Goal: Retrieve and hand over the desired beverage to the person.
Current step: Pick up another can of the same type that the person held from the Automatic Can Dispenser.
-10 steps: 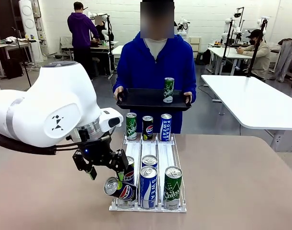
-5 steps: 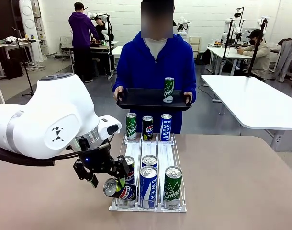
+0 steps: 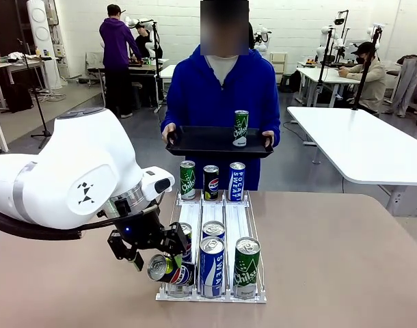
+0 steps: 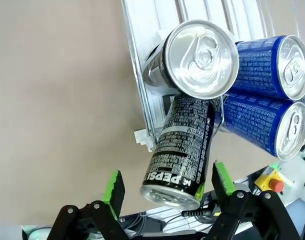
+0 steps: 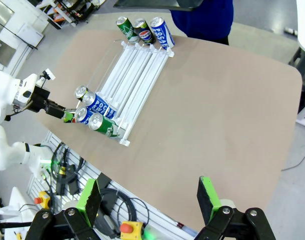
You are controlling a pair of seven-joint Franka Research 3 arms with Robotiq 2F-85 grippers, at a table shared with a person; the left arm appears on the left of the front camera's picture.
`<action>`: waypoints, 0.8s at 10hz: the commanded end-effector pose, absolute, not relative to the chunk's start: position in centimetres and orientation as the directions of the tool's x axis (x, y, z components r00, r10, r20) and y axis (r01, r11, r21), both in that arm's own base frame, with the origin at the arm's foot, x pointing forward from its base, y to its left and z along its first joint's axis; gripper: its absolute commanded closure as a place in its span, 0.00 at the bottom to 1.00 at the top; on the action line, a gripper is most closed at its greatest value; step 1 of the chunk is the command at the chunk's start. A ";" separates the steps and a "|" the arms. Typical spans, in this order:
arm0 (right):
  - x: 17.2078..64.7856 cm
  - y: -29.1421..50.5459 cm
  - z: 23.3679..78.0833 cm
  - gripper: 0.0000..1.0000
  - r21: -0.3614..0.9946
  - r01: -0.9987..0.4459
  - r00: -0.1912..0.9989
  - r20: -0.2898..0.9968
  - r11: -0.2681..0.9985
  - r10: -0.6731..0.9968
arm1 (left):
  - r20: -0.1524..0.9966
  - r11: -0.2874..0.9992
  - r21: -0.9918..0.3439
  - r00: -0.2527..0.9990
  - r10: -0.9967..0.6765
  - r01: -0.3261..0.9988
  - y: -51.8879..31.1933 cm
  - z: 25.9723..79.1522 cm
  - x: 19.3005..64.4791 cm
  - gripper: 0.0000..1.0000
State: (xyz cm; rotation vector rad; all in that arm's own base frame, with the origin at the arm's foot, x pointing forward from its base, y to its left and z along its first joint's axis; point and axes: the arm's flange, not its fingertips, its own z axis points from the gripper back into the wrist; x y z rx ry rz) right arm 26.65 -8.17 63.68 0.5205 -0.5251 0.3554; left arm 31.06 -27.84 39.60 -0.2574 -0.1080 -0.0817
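The left gripper [image 3: 156,251] is hanging at the near left corner of the rack [image 3: 191,217], its jaws standing spread to either side of a tilted Pepsi can [image 3: 169,268]. The left wrist view is showing what the front view is hiding: both green pads [image 4: 114,186] are sitting apart from the can [image 4: 182,145], one on each side, with the can leaning out over the rack's [image 4: 142,95] edge and its top toward the camera. A second can [image 4: 200,59] is standing just behind it, touching it.

The right gripper [image 5: 150,200] is hovering high over the table [image 5: 217,115], fingers wide apart and holding nothing. From there the rack [image 5: 137,75] is showing whole, with cans bunched at both ends and bare lanes between. Tabletop is lying open to the right of the rack, out to the rounded far edge.

The person [image 3: 222,89] is standing at the far side, holding a black tray [image 3: 202,142] with one green can [image 3: 241,128] upright on it.
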 end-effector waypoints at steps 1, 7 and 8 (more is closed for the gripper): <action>26.8 -8.1 63.5 0.00 0.389 -0.463 0.802 0.566 0.797 0.190 | 0.134 0.951 -0.301 0.990 -0.036 0.076 -28.8 38.3 31.0 0.09; 26.8 -8.1 63.5 0.00 0.389 -0.463 0.802 0.566 0.797 0.190 | 0.139 0.945 -0.312 0.989 -0.053 0.094 -28.7 38.1 31.2 0.68; 26.8 -8.1 63.5 0.00 0.389 -0.463 0.802 0.566 0.797 0.190 | 0.132 0.946 -0.312 0.990 -0.053 0.092 -28.7 38.0 31.2 0.97</action>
